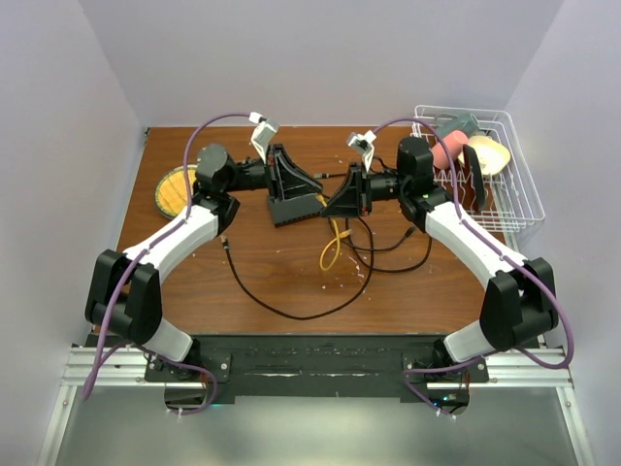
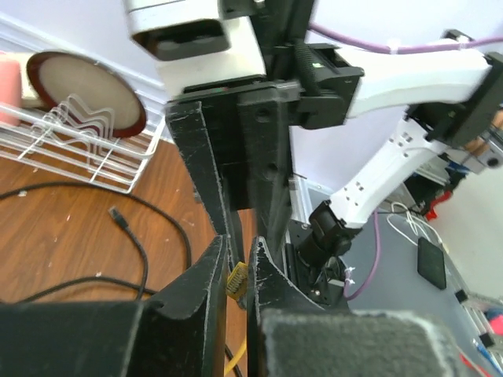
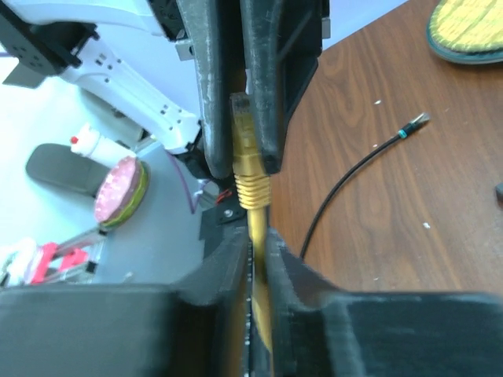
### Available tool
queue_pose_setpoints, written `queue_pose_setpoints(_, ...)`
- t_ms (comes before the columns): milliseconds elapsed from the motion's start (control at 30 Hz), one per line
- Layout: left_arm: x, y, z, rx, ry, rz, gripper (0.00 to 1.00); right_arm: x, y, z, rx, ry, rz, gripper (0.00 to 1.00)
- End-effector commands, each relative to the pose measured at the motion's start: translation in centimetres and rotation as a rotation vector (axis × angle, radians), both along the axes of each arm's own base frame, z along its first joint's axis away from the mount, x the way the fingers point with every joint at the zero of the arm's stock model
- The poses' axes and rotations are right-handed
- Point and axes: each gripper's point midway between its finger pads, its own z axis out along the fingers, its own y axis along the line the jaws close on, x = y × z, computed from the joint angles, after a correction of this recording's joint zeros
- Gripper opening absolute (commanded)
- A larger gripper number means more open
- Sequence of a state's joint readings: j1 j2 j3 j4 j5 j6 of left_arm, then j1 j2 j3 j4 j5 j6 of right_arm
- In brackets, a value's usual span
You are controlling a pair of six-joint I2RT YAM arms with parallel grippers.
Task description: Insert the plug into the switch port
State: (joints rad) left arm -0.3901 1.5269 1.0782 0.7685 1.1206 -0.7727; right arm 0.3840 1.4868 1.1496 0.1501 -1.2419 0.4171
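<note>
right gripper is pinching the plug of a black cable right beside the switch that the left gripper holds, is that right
Not quite. The plug pinched in the left gripper is on a yellow cable, not a black one; the right wrist view shows it plainly. The rest doesn't hold either: it is well above the switch, which lies on the table, held by neither gripper.

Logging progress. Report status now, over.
Right gripper opening around yellow plug. Left gripper fingertips flank its tip, closed on it. Switch under left gripper, plug not in a port. Loose black cable on table, not blocking.
</note>
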Motion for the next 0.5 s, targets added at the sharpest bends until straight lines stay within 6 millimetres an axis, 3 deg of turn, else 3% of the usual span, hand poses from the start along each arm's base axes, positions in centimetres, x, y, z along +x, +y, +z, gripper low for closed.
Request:
queue_pose_setpoints(0, 1.9, -0.2, 1.8, 0.022, -0.001, 0.136, 0.00, 1.5, -0.1, 0.6, -0.042, -0.070, -0.104, 0.37)
queue_pose_setpoints(33, 3.7, 0.0, 1.7, 0.038, 0.029, 0.245, 0.00, 1.8, -0.5, -0.3, -0.095, -0.071, -0.140, 0.55)
queue_pose_setpoints(167, 7.1, 1.3, 0.8, 0.150, 0.150, 0.495, 0.00, 3.9, -1.4, 1.3, -0.192, -0.179, -0.322, 0.84)
queue_pose_setpoints(233, 8.1, 2.0, 0.4, 0.169, 0.233, 0.577, 0.00, 5.3, -2.4, 1.6, -0.271, -0.247, -0.463, 0.90)
queue_pose_setpoints(267, 8.3, 2.2, 0.2, 0.180, 0.270, 0.598, 0.00, 5.2, -1.9, 2.1, -0.286, -0.280, -0.482, 0.94)
queue_pose_setpoints(333, 8.8, 2.5, -0.8, 0.191, 0.358, 0.640, 0.00, 6.6, -3.0, 2.3, -0.368, -0.344, -0.626, 0.97)
queue_pose_setpoints(367, 8.9, 2.7, -1.2, 0.203, 0.392, 0.660, 0.00, 6.1, -2.2, 2.4, -0.380, -0.370, -0.631, 0.98)
queue_pose_setpoints(400, 9.0, 2.8, -1.3, 0.197, 0.422, 0.677, 0.00, 7.3, -3.3, 2.5, -0.425, -0.397, -0.737, 0.99)
queue_pose_setpoints(467, 9.2, 3.1, -1.9, 0.208, 0.469, 0.706, 0.00, 7.4, -3.2, 2.6, -0.440, -0.413, -0.777, 0.98)
